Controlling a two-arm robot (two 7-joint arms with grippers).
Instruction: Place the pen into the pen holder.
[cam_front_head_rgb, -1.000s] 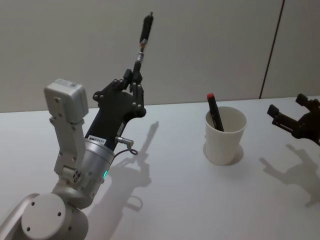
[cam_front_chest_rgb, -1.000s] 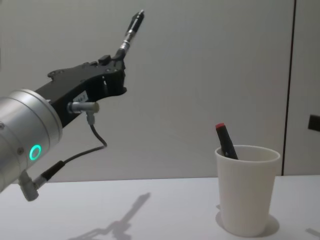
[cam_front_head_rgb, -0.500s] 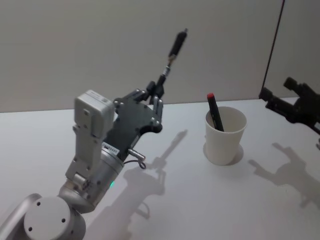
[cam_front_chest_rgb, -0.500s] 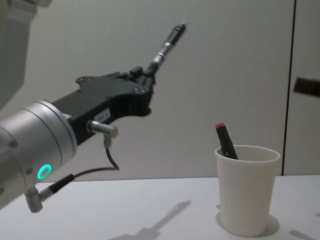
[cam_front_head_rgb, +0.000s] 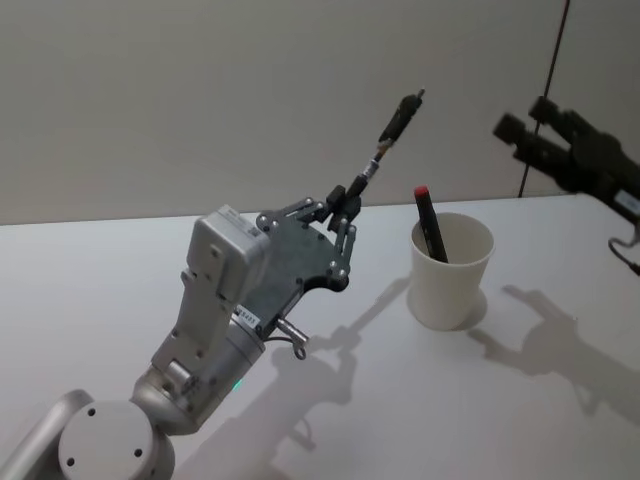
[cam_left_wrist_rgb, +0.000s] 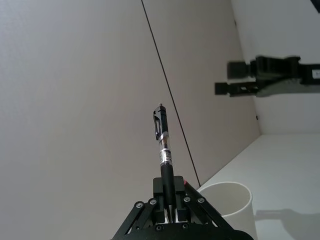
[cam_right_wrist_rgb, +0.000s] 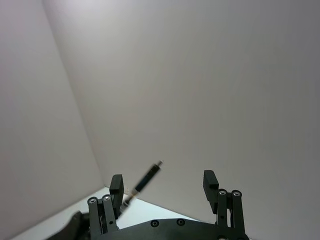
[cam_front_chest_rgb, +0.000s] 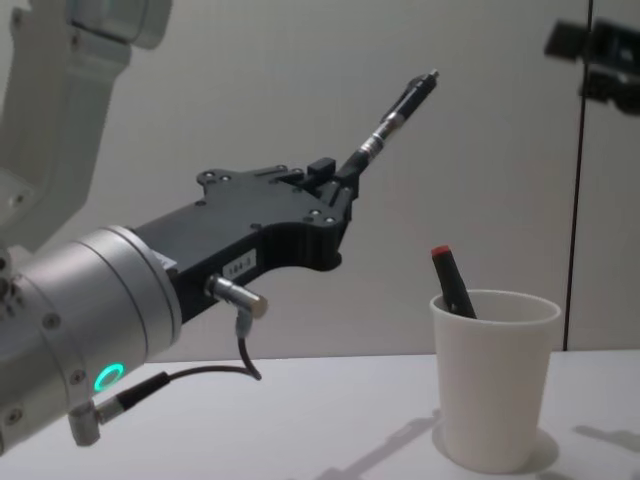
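My left gripper (cam_front_head_rgb: 345, 197) (cam_front_chest_rgb: 335, 176) (cam_left_wrist_rgb: 169, 201) is shut on the lower end of a black pen (cam_front_head_rgb: 388, 135) (cam_front_chest_rgb: 398, 110) (cam_left_wrist_rgb: 164, 149). The pen slants up and to the right, its clip end high in the air, up and to the left of the pen holder. The pen holder (cam_front_head_rgb: 450, 280) (cam_front_chest_rgb: 493, 395) (cam_left_wrist_rgb: 230, 197) is a white paper cup standing upright on the table. A black marker with a red cap (cam_front_head_rgb: 430, 228) (cam_front_chest_rgb: 453, 284) leans inside it. High at the right, my right gripper (cam_front_head_rgb: 527, 137) (cam_right_wrist_rgb: 163, 181) (cam_left_wrist_rgb: 233, 79) hangs open and holds nothing.
The white table (cam_front_head_rgb: 520, 410) runs up to a plain grey wall (cam_front_head_rgb: 200, 90) behind it. A dark vertical seam (cam_front_head_rgb: 545, 100) splits the wall at the right. The left arm's silver body (cam_front_head_rgb: 200, 370) fills the lower left.
The left arm has swung right toward the cup with the pen, which now leans further to the right. The right gripper has risen from lower down to high at the right.
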